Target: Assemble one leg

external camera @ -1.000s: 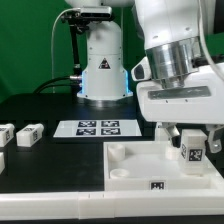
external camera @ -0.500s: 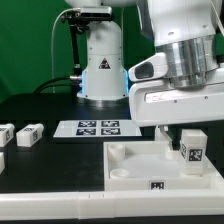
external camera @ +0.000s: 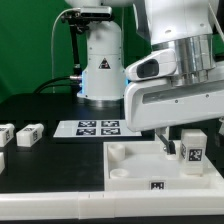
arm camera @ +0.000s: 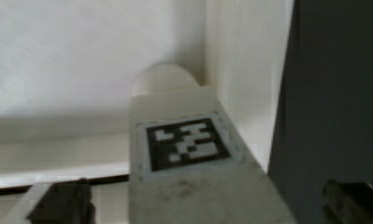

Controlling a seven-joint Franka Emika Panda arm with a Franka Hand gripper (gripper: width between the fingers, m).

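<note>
Since a leg has to go into its mount end-on, the gripper (external camera: pixel 189 146) hangs straight over the white square panel (external camera: pixel 135 172) with its jaws straddling the leg (external camera: pixel 193 153), one dark finger (arm camera: pixel 62 203) on each flank. They are not clamping it: the wrist view shows a clear gap between each finger and the block, though that picture is blurred and the pads are cut off. The leg stands upright between them, tagged face toward the exterior camera, over the panel's corner on the exterior view's right; where its lower end meets the panel is hidden. Seen from the wrist, it runs away from the camera to a rounded end against the white panel, close beside the panel's edge, which suits a corner mount. I judge the step in hand to be seating or twisting this leg home. Further out, an open corner socket (external camera: pixel 120 155) shows at the panel's corner on the exterior view's left. The marker board (external camera: pixel 97 127) lies behind it, and spare legs (external camera: pixel 29 133) sit well apart on the exterior view's left, out of the arm's way.
</note>
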